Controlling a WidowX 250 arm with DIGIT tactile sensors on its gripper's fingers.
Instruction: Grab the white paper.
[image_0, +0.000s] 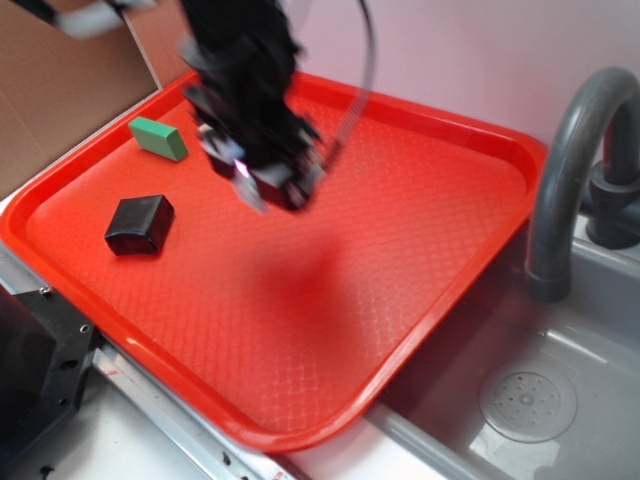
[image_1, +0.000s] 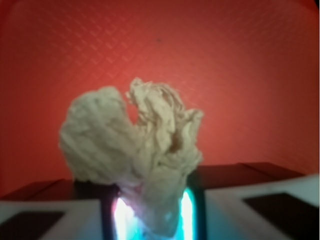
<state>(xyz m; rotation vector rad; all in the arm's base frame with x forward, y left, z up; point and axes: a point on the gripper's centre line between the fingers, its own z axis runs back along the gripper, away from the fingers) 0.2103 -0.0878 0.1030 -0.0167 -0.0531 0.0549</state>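
The end effector (image_0: 262, 185) hangs above the red tray (image_0: 470, 130), blurred in the exterior view, just beside the tray's far-left stretch where the green block (image_0: 158, 138) lies. The black block (image_0: 139, 224) sits on the tray nearer the front-left rim, well apart from the green one.

The wrist view settles the main question: the white paper (image_1: 135, 150) is pinched between the two fingers (image_1: 250, 210), its lower tail drawn down into the narrow gap where the pads meet, its crumpled bulk billowing up and out past the fingertips. So the end effector is clamped on the wad, not standing apart. In the exterior view the paper cannot be made out against the dark, smeared arm, though a pale sliver shows at the fingertips.

Relative to the end effector, the wad lies straight ahead along the fingers' own line, with nothing left to reach for. Its taller lobe leans to one side of the gap, so the hold looks to be on a thin fold rather than the body of the wad. Behind the paper only tray surface shows, and the wad is clear of the tray. The grab itself seems made; the risk I judge is the soft tissue slipping out of the pinch if the arm jerks.
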